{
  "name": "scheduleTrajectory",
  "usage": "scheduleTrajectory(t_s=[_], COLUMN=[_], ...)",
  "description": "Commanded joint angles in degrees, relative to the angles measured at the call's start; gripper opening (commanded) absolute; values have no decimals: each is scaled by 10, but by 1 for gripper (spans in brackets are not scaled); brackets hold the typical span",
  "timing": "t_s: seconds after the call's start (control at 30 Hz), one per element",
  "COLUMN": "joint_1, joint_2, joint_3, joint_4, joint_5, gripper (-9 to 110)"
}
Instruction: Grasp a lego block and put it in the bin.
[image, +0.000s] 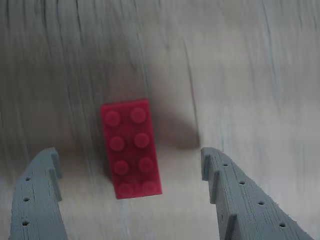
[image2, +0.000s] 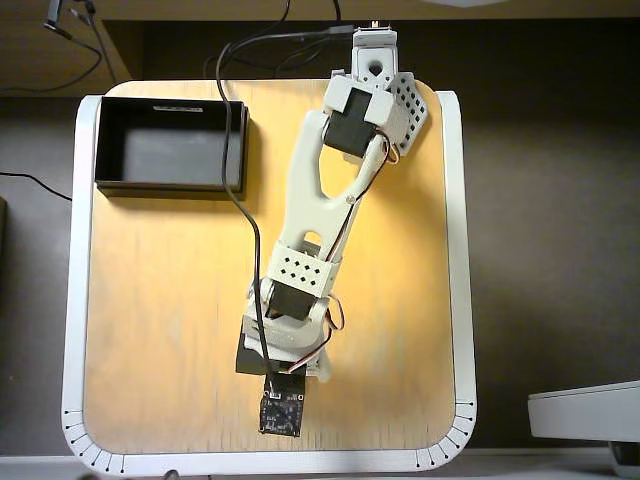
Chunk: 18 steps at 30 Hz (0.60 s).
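Note:
In the wrist view the red lego block (image: 131, 148) lies flat on the pale wooden table, studs up, long side running away from the camera. My gripper (image: 129, 159) is open, its two grey fingers (image: 37, 200) on either side of the block's near end, not touching it. In the overhead view the arm reaches toward the table's front edge and its wrist (image2: 283, 345) covers both the block and the fingers. The black bin (image2: 170, 146) stands at the table's back left corner, empty, with a white label on its far rim.
The white arm's base (image2: 372, 85) stands at the table's back edge, with a black cable (image2: 243, 200) running along the arm. The table (image2: 150, 330) is a wooden top with a white rim; dark floor surrounds it. A white object (image2: 585, 410) sits off the table at lower right.

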<state>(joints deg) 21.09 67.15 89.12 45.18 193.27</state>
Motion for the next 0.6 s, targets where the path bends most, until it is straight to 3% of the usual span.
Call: scheduleTrajectory(t_s=[0.0,0.57], joint_1=[-14,-7], joint_2=[13,-4], joint_3=[-84,-84], joint_4=[-16,-54], joint_5=[-4,1], gripper=[27,15])
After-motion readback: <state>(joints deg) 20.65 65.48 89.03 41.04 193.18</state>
